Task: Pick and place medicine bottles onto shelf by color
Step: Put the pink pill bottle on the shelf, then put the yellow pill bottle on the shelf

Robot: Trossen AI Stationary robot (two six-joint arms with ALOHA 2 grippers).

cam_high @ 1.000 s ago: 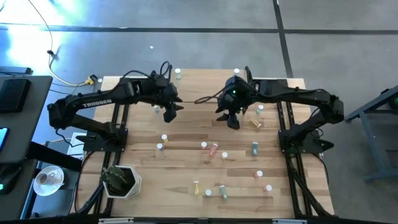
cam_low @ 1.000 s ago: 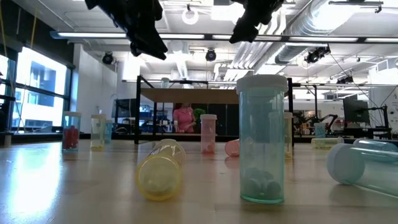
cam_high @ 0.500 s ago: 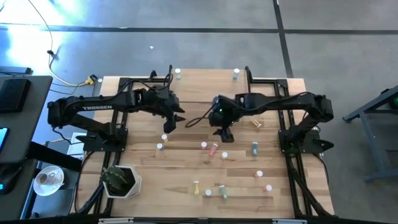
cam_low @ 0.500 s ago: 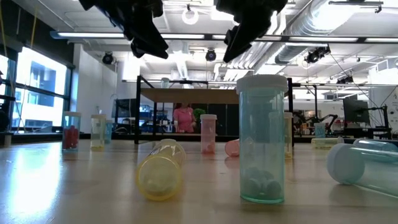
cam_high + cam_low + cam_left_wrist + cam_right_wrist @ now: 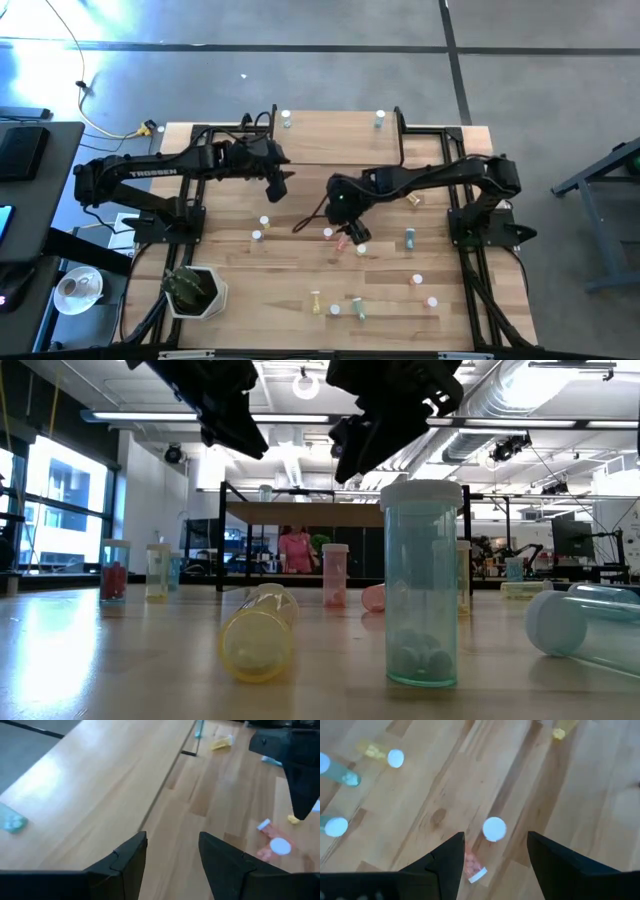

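Observation:
Small white-capped bottles stand and lie scattered on the wooden table. The shelf [image 5: 330,140] is the raised light-wood board at the far side; it also shows in the low view [image 5: 300,513]. My right gripper [image 5: 345,224] is open and hangs above the table's middle. In the right wrist view [image 5: 495,842] its fingers stand over an upright white-capped bottle [image 5: 494,829] and a pink bottle [image 5: 472,866] lying on its side, touching neither. My left gripper [image 5: 279,186] is open and empty, just in front of the shelf's left half [image 5: 172,842].
Two bottles [image 5: 286,118] [image 5: 379,118] stand at the shelf's far edge. A yellow bottle [image 5: 410,198] lies to the right. More bottles stand at the near right [image 5: 417,280] and near middle [image 5: 335,310]. A potted plant [image 5: 190,288] stands at the near left. A person [image 5: 296,548] shows far behind the table.
My right gripper has gone from in front of the shelf toward the table's near edge and left, and down, and now stands over the pink bottle and the upright bottle at the table's middle. The bottles have not moved.

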